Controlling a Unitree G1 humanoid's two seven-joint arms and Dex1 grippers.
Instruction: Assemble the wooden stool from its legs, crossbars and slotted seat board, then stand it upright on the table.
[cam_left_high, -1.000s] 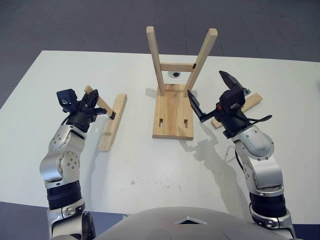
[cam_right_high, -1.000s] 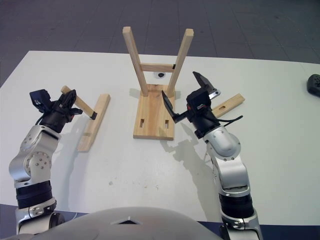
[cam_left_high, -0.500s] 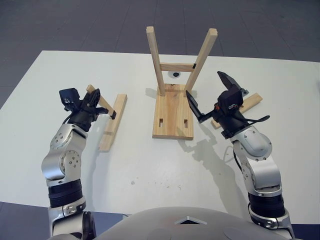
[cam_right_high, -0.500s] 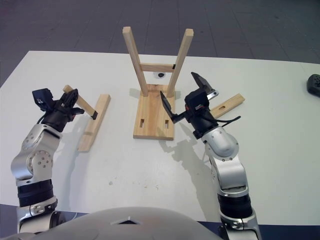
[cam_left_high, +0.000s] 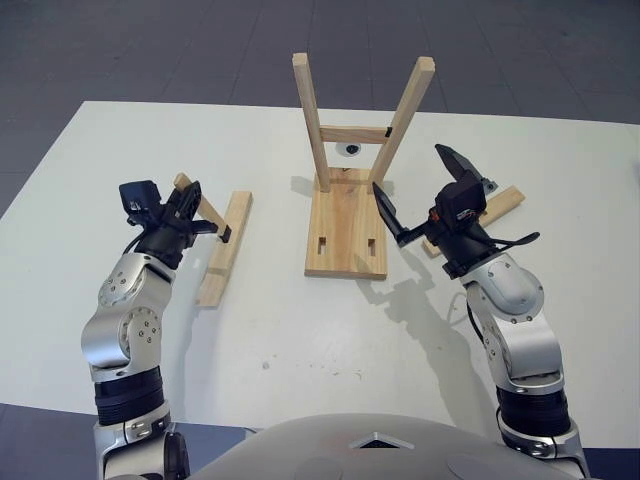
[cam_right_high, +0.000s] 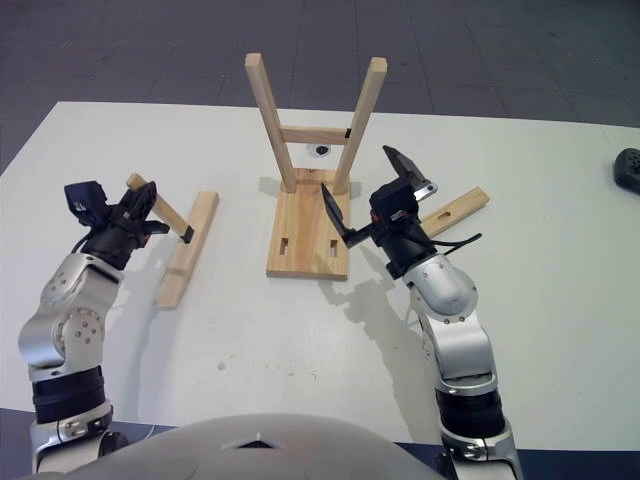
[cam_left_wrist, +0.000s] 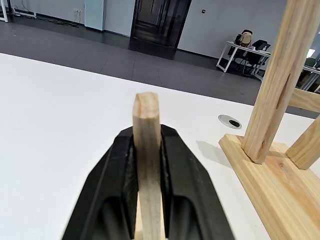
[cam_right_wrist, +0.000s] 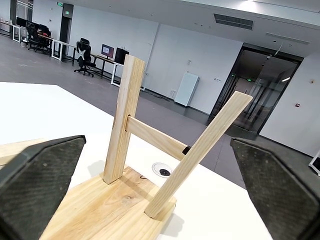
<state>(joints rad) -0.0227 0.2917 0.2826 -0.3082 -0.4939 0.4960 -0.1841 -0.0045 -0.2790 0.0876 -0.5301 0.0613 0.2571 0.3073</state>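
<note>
- Left eye view: the slotted seat board (cam_left_high: 346, 232) lies flat mid-counter (cam_left_high: 300, 350), and two legs rise from its far end, one (cam_left_high: 311, 122) nearly upright, the other (cam_left_high: 403, 118) leaning outward.
- A crossbar (cam_left_high: 352, 133) ties those two legs together about halfway up.
- My left pincer (cam_left_high: 200, 220) is pinching a wooden stick (cam_left_wrist: 147, 150), standing upright on a loose leg; in the left wrist view both fingers (cam_left_wrist: 112, 175) press flat against its sides.
- That loose leg (cam_left_high: 225, 247) lies flat just under it, left of the seat board.
- My right pincer (cam_left_high: 408, 167) hangs spread wide just right of the board, holding nothing.
- One more wooden piece (cam_left_high: 505, 203) lies on the counter behind that pincer.
</note>
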